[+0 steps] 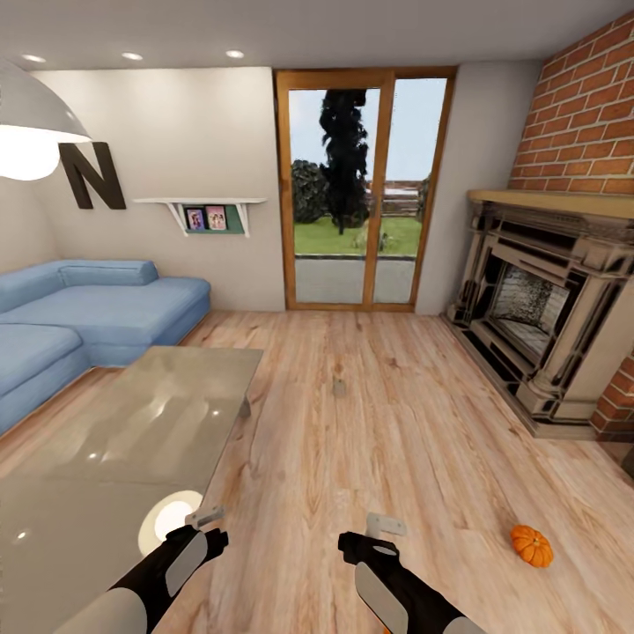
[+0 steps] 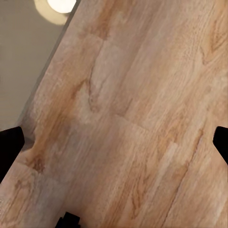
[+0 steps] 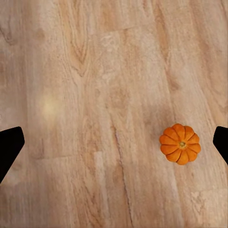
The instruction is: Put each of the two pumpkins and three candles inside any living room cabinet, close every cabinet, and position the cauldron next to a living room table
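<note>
One pumpkin (image 1: pixel 532 545) sits on the bare wood floor (image 1: pixel 370 440) near the fireplace (image 1: pixel 546 308), right of the right gripper (image 1: pixel 380 535); both it and the left gripper (image 1: pixel 204 527) hang released beside the table (image 1: pixel 114 440)

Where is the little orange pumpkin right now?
The pumpkin sits on the wood floor at the head view's lower right, out to the right of the right gripper and nearer than the fireplace.
</note>
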Motion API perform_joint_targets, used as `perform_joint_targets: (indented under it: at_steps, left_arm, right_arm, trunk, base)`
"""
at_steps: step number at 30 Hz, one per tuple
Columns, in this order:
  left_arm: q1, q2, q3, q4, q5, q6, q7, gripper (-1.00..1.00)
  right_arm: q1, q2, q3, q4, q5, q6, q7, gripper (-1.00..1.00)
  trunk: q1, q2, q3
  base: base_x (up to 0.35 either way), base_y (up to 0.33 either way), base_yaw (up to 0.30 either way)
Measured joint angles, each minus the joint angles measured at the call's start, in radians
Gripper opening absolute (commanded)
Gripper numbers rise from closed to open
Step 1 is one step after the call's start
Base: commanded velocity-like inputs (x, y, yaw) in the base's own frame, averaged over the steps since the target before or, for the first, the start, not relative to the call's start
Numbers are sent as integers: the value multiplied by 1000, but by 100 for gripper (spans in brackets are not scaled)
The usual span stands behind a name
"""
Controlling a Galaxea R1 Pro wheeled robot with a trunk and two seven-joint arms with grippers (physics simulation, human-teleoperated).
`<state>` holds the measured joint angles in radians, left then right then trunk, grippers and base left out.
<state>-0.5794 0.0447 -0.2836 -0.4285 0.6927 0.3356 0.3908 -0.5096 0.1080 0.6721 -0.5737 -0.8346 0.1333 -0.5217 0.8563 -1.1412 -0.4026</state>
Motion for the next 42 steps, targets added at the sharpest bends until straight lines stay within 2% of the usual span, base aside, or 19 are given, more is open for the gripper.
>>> perform_joint_targets:
  at_steps: [9, 24, 42]
  left_arm:
    - [0, 0, 0, 0, 0, 0, 0, 100]
    - [0, 0, 0, 0, 1, 0, 0, 100]
    - [0, 0, -1, 0, 1, 0, 0, 100]
  right_arm:
    - [0, 0, 1, 0, 0, 0, 0, 100]
    - [0, 0, 1, 0, 0, 0, -1, 100]
    - [0, 0, 1, -1, 0, 0, -1, 100]
  trunk:
    - [0, 0, 0]
    - [0, 0, 0]
    - [0, 0, 0]
  base:
    - [15, 146, -104]
    - [129, 91, -8]
    - [22, 20, -14]
